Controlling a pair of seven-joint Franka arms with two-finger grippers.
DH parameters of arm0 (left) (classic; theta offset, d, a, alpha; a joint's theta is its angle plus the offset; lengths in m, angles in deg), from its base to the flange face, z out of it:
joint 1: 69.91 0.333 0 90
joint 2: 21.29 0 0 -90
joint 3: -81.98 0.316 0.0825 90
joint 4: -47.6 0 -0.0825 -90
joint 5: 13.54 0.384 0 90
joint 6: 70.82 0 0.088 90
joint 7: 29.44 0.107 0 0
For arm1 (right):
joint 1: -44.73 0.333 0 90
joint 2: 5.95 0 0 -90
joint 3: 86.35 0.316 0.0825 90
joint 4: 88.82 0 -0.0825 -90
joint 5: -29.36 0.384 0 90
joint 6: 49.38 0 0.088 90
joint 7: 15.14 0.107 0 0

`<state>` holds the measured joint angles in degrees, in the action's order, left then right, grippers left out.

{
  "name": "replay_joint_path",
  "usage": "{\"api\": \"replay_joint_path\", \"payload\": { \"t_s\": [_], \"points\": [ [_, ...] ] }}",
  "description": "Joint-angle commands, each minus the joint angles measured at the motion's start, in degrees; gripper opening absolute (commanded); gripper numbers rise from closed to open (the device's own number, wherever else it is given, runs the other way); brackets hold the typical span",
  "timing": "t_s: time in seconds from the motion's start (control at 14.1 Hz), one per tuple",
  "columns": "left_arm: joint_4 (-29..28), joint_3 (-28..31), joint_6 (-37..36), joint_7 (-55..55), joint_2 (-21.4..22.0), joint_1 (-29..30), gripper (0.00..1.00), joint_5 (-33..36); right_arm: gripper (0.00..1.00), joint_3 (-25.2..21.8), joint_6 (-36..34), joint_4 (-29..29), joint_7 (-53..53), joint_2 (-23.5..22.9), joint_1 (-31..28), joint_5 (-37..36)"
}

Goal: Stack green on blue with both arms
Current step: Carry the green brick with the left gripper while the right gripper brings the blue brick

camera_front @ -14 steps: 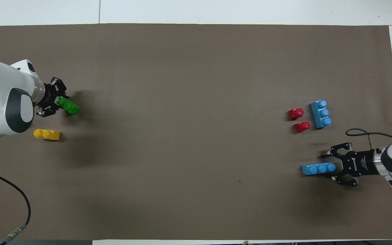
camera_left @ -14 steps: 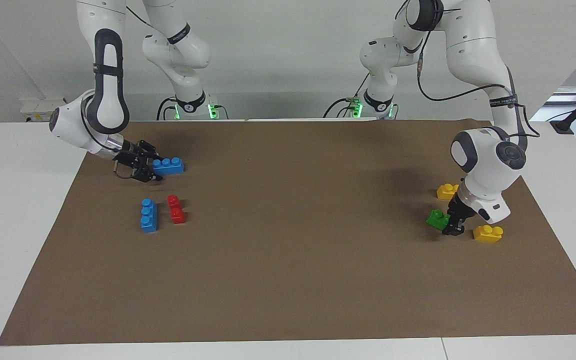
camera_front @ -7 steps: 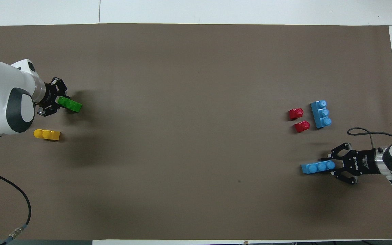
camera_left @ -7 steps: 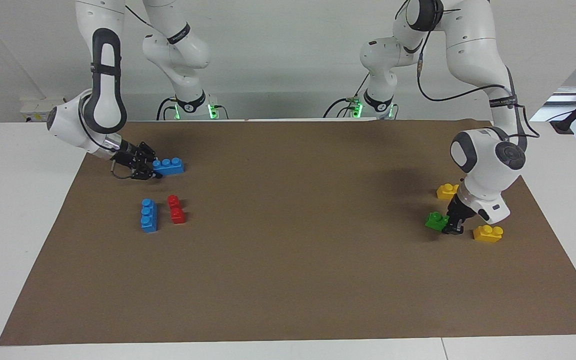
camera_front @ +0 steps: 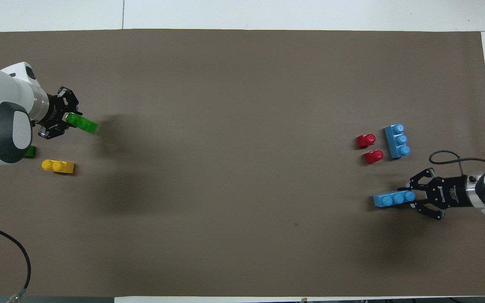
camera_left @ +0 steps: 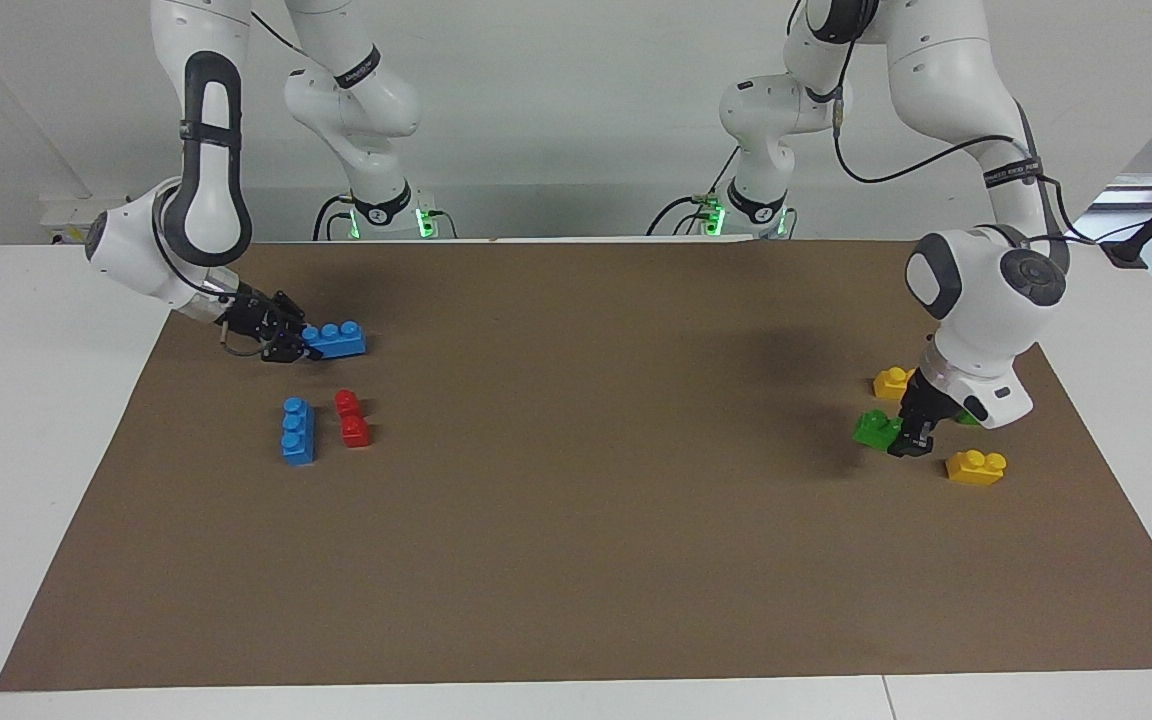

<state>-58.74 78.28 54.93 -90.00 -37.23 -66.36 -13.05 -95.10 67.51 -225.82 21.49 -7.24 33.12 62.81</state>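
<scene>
Right gripper [camera_front: 415, 198] – white lettering on it unreadable – pinches the blue [camera_front: 394, 198] by one end, long axis along the bench toward the left gripper [camera_front: 69, 120], itself clamping the green [camera_front: 82, 123] at the left arm's end.

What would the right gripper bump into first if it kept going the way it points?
Apart from the blue brick held in the right gripper, probably nothing: the brown mat looks free along that line.

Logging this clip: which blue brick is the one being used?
Look at the right arm's end of the brown mat. The blue brick there sits in the right hand; the other blue brick lies untouched beside the red brick.
</scene>
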Motion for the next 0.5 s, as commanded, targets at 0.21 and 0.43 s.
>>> {"api": "replay_joint_path", "payload": {
  "t_s": [0.21,0.43],
  "points": [
    [0.35,0.44,-8.15,-9.2,6.18,-6.79,0.0,0.83,0.0,0.41,-10.7,16.56,12.41,0.85,7.03,1.35],
    [0.87,0.35,-11.66,-15.45,8.99,-10.3,0.0,0.74,0.0,0.41,-10.27,19.39,18.45,0.85,12.47,4.07]
  ]
}}
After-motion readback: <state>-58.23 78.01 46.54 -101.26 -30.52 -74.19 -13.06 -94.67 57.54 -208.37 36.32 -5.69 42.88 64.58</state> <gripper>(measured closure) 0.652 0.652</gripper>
